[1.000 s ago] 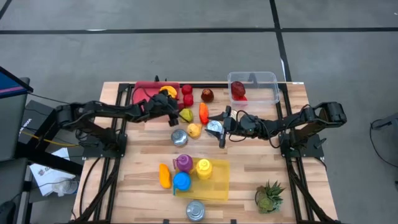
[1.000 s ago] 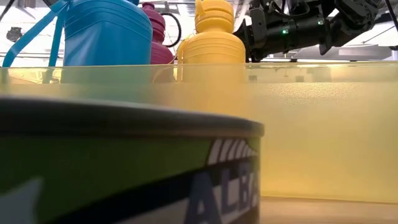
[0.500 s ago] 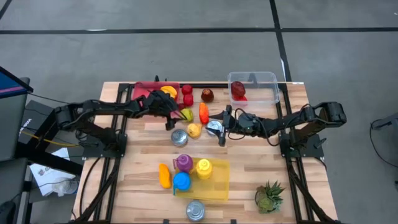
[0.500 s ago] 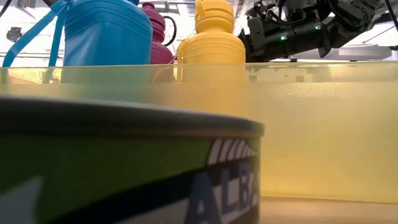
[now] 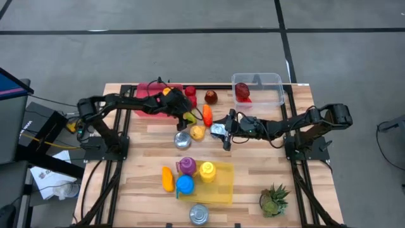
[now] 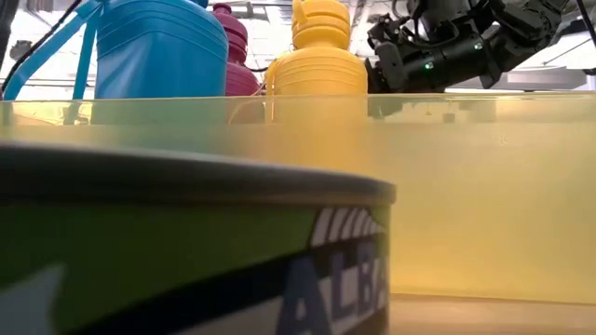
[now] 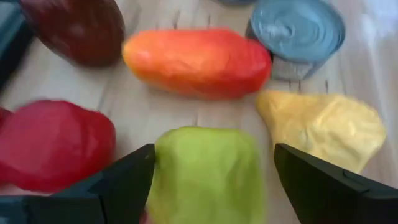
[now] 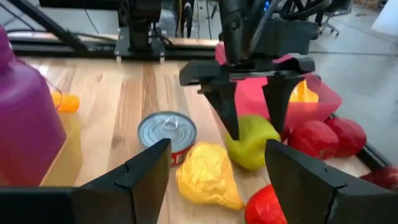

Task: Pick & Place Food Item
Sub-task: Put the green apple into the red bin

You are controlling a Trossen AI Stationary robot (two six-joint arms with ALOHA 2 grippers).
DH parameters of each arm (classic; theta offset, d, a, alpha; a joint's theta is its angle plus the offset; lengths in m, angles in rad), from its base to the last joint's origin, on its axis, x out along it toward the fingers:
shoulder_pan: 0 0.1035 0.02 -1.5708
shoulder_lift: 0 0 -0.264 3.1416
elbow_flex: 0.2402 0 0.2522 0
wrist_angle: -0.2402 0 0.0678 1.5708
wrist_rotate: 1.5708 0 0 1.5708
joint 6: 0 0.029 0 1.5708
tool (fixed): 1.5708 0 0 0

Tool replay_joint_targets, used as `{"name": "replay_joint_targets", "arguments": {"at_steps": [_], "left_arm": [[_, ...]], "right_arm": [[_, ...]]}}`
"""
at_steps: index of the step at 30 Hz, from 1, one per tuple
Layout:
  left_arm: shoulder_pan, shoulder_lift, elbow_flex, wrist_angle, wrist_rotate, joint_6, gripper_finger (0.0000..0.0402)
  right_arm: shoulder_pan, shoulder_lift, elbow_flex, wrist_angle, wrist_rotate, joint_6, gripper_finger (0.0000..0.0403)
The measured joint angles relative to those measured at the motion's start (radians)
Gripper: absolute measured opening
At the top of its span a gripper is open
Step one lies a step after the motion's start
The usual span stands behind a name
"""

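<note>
robotics lab, wooden table (image 5: 253, 168) on a metal frame, grey tiled floor (image 5: 190, 57) (taped lines), monitor (image 5: 9, 82)

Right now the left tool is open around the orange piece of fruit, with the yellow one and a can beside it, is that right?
Not quite. The left tool is open around the green fruit, not the orange fruit. The left wrist view shows it between the fingers; the yellow fruit and can lie beside it.

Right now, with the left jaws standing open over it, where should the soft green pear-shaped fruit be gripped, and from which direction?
Grip the green pear-shaped fruit across its widest rounded body, from above at a slant. The left gripper already straddles it, open, and both flanks look clear.
</note>
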Motion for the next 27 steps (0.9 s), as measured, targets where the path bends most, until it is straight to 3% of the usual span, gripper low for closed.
{"name": "replay_joint_targets", "arguments": {"at_steps": [12, 20, 27], "left_arm": [[-0.021, 0.075, 0.036, -0.088, -0.014, 0.079, 0.0319], [-0.051, -0.021, 0.031, -0.072, -0.063, 0.085, 0.0271], [-0.059, -0.121, 0.03, -0.057, -0.122, 0.081, 0.0277]], "right_arm": [[-0.006, 0.0, 0.0, -0.038, -0.001, -0.001, 0.0249], [-0.008, 0.0, 0.0, -0.048, 0.0, -0.001, 0.0249], [-0.008, 0.0, 0.0, -0.048, 0.0, -0.001, 0.0249]]}}
